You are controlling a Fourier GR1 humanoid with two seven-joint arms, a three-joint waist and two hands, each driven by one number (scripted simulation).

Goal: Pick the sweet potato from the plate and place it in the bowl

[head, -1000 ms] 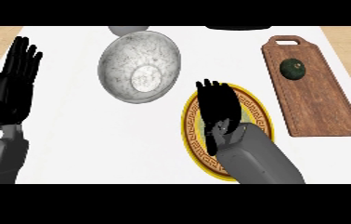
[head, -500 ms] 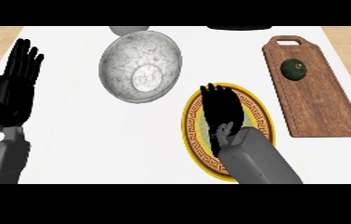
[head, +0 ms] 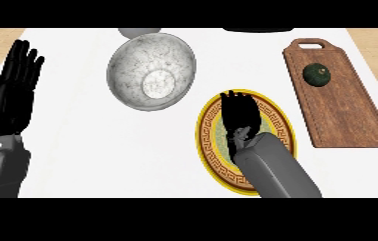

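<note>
The right robot hand lies over the yellow-rimmed plate, fingers bent and curling down toward it, covering the plate's middle; the sweet potato cannot be seen beneath it. The left robot hand rests at the left edge, fingers straight and apart. Beyond the plate, on the white table, stands the marbled grey bowl. To the right, a wooden cutting board carries a dark green fruit.
</note>
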